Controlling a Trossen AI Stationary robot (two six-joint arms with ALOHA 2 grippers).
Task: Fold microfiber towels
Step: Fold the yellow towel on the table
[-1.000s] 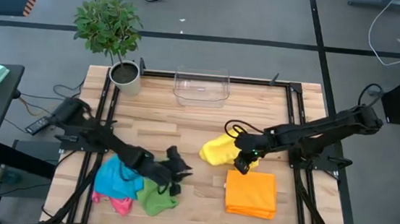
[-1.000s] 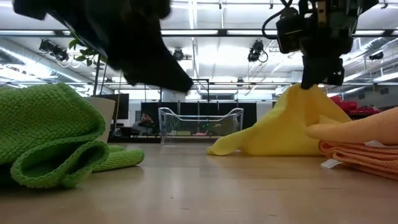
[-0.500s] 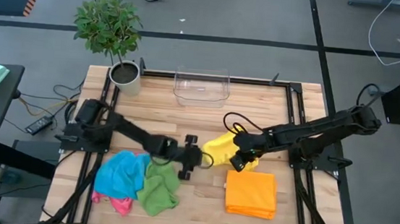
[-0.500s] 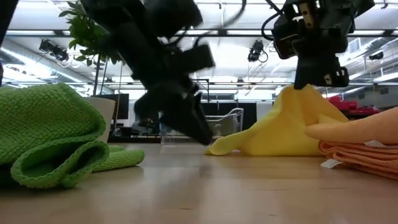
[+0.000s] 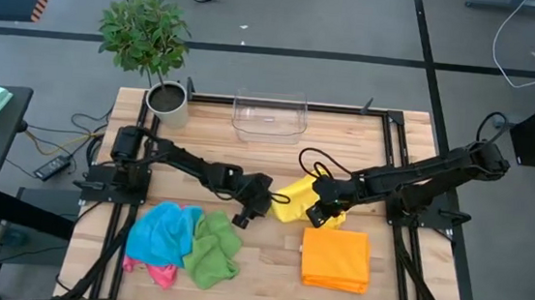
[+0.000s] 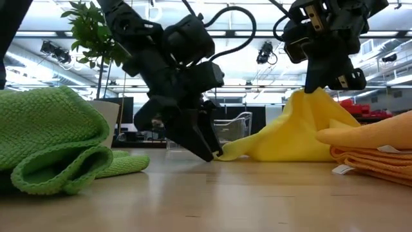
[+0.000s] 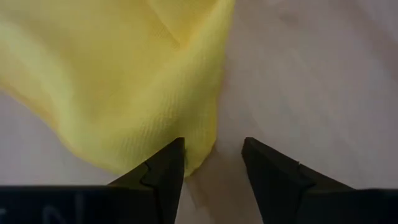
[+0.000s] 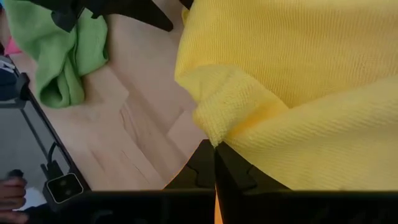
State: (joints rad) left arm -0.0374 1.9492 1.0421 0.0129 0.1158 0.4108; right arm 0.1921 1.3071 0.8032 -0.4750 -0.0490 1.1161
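- Yellow towel (image 5: 294,199) sits mid-worktop (image 5: 266,164), one part lifted into a peak, the rest trailing down onto the wood.
- Right gripper (image 5: 319,214) has that peak, jaws clamped on a bunched fold of the yellow towel, just above the folded orange towel (image 5: 336,259).
- Left gripper (image 5: 245,210) is down at the low trailing corner, jaws apart, one finger (image 7: 163,176) touching the cloth edge, the other on bare wood; nothing gripped yet.
- Soft, light, limp stuff, I'd say: it drapes from wherever it's pinched, so it should lift easily but sag between holds.
- Best hold looks like the very corner on the worktop, pinched at the hem opposite the right gripper, so the cloth can be stretched flat.
- Green towel (image 5: 212,252), blue towel (image 5: 161,235) and pink towel (image 5: 161,275) wait in a heap at the front left.
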